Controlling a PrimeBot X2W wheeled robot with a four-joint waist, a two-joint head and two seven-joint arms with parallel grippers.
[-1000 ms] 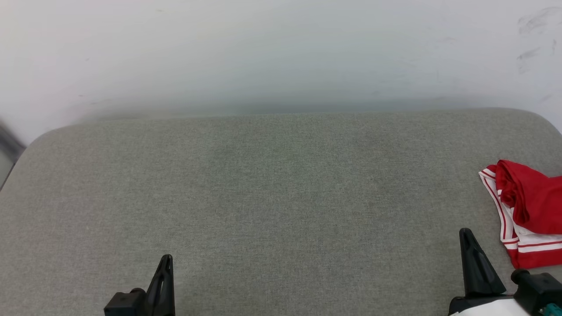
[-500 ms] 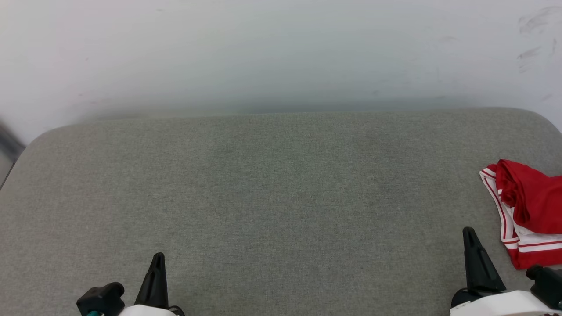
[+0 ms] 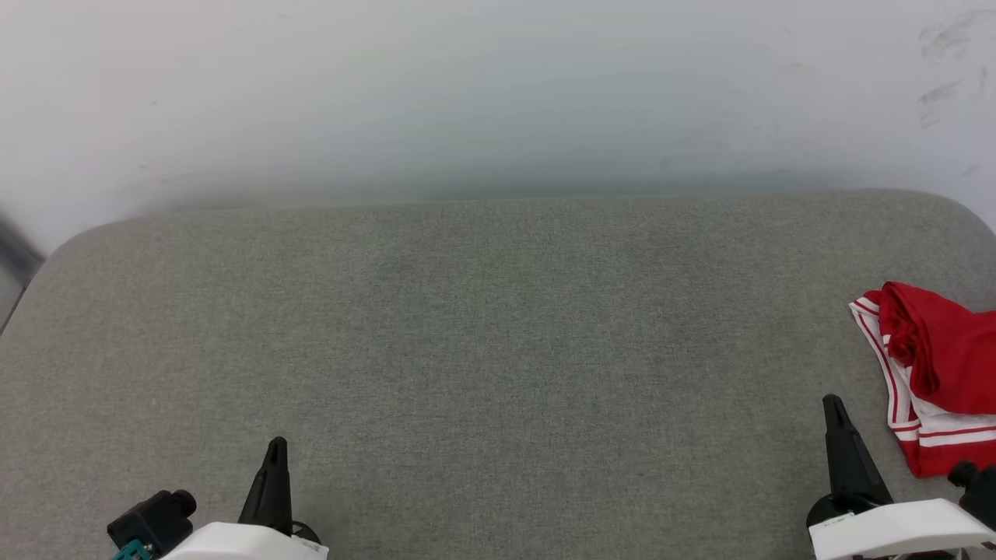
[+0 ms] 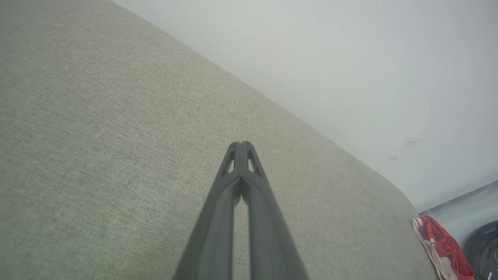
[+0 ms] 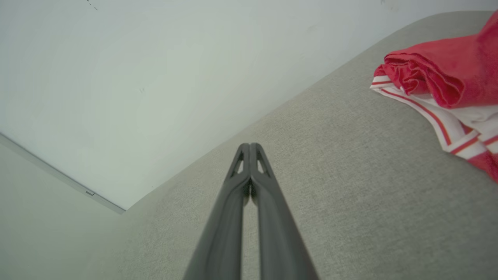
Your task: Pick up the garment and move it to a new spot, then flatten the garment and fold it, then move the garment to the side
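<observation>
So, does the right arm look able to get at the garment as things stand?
Probably yes: the garment lies folded on the grey surface beside the right gripper, nothing between them. The gripper is shut and must open first.

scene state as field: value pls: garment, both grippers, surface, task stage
garment: red and white, folded into a layered bundle
garment place: right end of the grey fabric surface, cut off by the head view's right edge
left gripper: shut, empty, over the surface, far from the garment
right gripper: shut, empty, near the garment, not touching it
background: pale wall behind the surface
task stage: garment folded and set to the side, arms drawing back
</observation>
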